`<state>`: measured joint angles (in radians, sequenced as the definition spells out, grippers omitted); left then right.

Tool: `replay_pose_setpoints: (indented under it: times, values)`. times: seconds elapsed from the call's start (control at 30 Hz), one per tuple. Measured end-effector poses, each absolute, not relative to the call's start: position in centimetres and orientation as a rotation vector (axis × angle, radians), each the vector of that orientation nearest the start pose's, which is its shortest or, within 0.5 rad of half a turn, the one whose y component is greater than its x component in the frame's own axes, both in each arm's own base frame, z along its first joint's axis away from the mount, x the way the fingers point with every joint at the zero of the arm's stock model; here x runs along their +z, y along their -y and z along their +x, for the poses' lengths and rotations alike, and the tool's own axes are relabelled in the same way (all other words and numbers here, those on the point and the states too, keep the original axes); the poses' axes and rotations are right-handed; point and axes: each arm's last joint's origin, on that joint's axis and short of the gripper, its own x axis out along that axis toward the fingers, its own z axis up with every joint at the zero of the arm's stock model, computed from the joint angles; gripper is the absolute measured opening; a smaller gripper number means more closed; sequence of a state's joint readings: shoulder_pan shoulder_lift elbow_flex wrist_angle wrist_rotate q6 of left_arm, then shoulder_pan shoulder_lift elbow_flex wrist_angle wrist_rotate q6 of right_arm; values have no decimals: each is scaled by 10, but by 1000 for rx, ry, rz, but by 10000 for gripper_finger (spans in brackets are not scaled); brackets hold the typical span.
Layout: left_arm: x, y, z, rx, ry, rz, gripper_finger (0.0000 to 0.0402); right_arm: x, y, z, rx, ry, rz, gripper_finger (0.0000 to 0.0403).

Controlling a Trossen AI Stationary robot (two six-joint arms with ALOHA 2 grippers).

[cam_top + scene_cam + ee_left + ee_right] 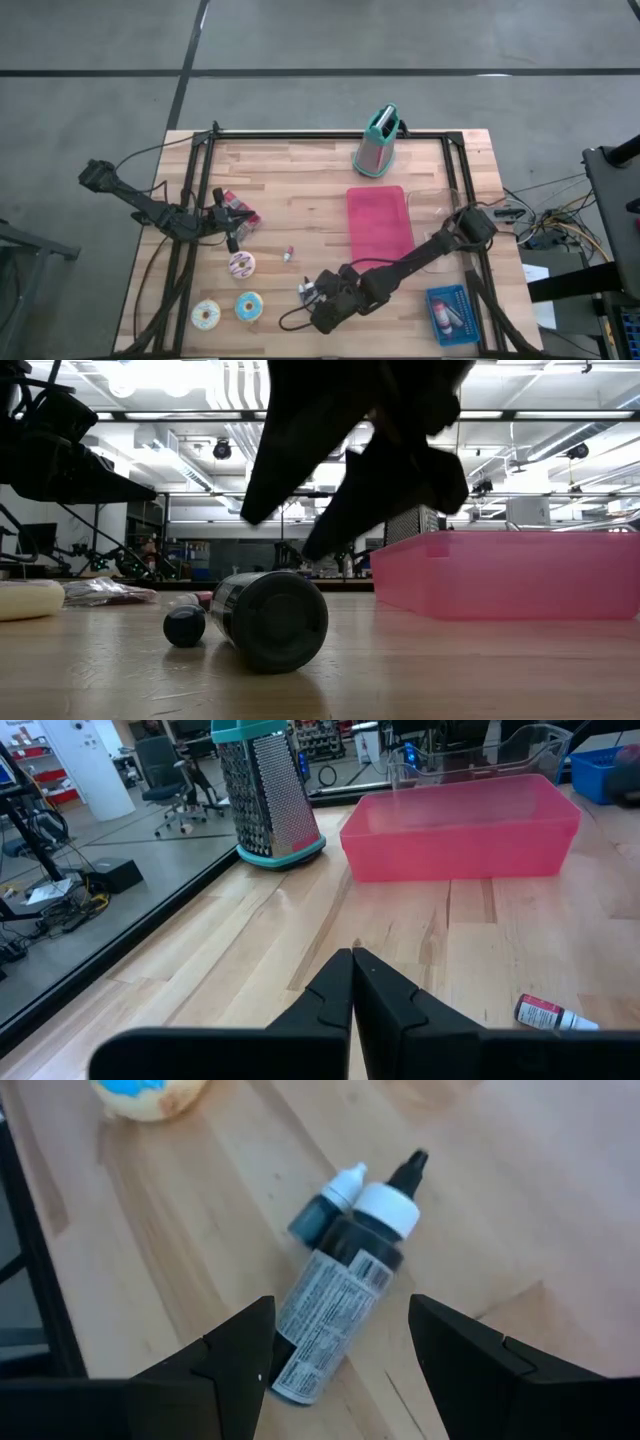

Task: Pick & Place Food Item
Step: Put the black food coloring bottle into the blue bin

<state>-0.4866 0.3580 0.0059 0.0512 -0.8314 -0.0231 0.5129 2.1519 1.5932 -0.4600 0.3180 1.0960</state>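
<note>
The right gripper (340, 1350) is hanging low over the front of the table (300, 175), its fingers spread wide and gripping nothing. Between and just beyond them, two small bottles (335, 1280) are lying side by side on the wood, a white-capped one and a dark-tipped one. A blue-iced donut (150, 1095) is sitting nearby. The left gripper (352, 980) is waiting at the table's left side, fingers pressed together and empty, facing the pink tray (460, 825) and grater (265, 795).
</note>
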Motion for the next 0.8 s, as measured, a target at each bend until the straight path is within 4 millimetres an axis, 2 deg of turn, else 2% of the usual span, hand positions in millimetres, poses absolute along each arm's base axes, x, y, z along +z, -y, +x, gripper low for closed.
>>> replay_pose_setpoints:
  times: [0.37,0.63,0.8]
  values:
    - [142,31,104,344,-236,163,12,153,-219,406,-317,-901,657,226]
    - [142,31,104,345,-236,163,12,136,-217,411,-304,-968,730,226]
    - [142,31,104,345,-235,162,12,135,-214,413,-300,-972,740,226]
